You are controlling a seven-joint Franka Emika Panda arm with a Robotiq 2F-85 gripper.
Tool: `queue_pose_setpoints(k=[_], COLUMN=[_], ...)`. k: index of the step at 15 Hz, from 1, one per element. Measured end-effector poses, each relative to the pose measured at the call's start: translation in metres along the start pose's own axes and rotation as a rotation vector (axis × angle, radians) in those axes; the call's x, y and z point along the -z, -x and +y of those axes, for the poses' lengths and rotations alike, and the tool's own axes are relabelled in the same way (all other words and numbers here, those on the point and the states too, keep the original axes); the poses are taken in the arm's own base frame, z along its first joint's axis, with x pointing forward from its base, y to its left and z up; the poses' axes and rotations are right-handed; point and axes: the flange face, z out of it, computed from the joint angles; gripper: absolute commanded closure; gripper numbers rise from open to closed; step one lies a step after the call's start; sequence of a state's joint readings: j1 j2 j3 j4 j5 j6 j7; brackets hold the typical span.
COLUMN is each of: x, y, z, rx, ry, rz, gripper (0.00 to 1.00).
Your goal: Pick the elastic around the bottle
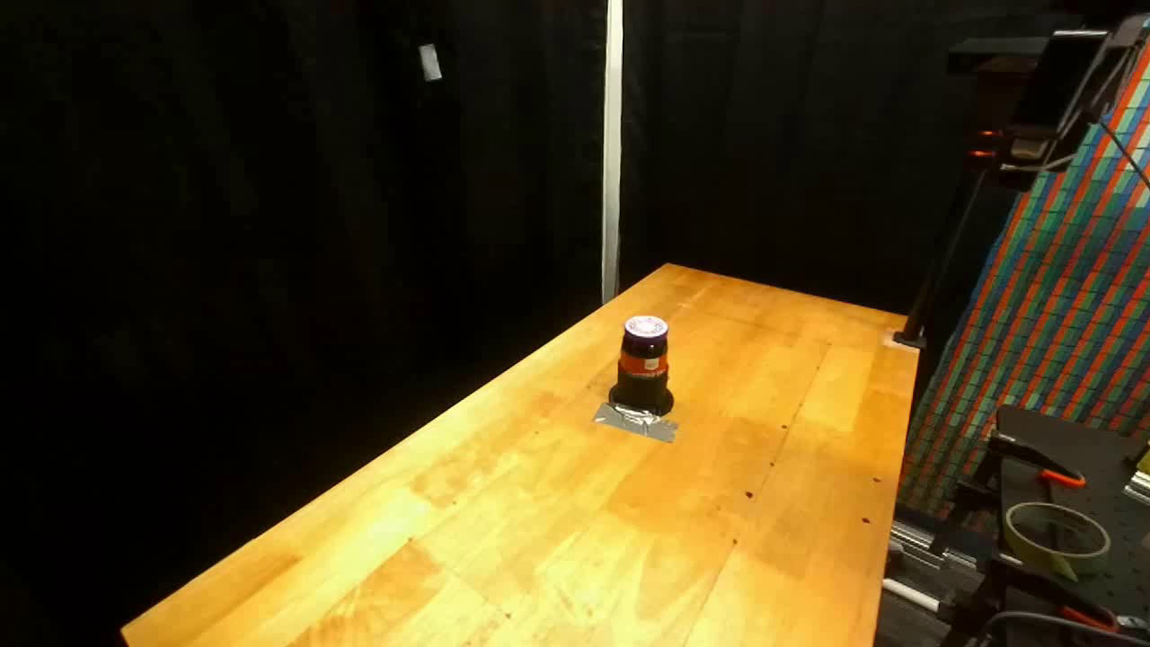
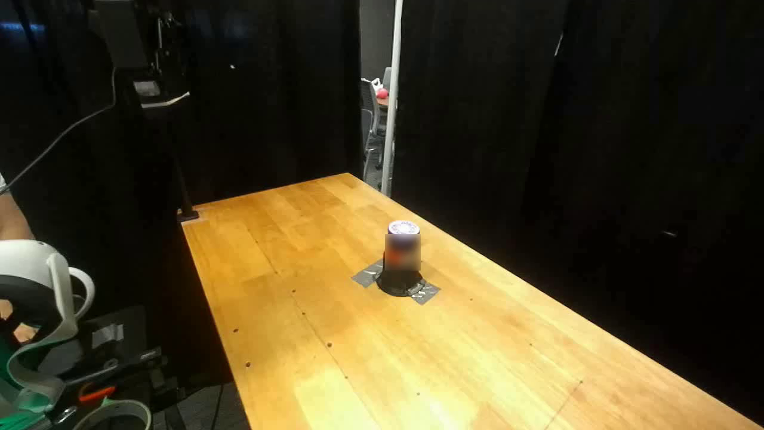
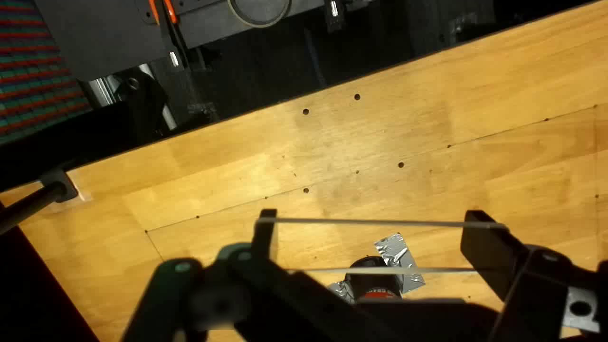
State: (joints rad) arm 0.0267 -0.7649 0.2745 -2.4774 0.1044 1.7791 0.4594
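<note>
In an exterior view, a squat, white-lidded, orange-red-labelled dark brown bottle (image 1: 644,359) stands upright in or on a black, round, flare-footed holder (image 1: 643,395), on a honey-coloured wooden table (image 1: 539,503). Crinkled silver tape strips (image 2: 366,274) reach out at ten and four o'clock from that holder's foot, presumably so a tug cannot slide or tip the bottle. The black two-fingered claw (image 3: 373,237) shows best in the wrist view, its fingers (image 3: 491,251) well apart. A thin pale elastic loop (image 3: 370,222) runs taut around both, held, it seems, by their outward push; nothing appears pinched between them. That spread probably gives the loop width enough to clear the lid. From the loop's middle the bottle lies at six o'clock, partly hidden by the claw. The elastic encircles the fingers, not the bottle.
</note>
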Motion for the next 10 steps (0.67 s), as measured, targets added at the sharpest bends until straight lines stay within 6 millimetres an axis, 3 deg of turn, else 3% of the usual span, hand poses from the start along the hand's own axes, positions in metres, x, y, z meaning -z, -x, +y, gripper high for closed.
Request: queue_pose_setpoints(k=[10], x=[0.0052], y=[-0.0005], z=[-0.0008], rx=[0.003], ry=[-0.001], rz=[0.012], gripper=[0.0])
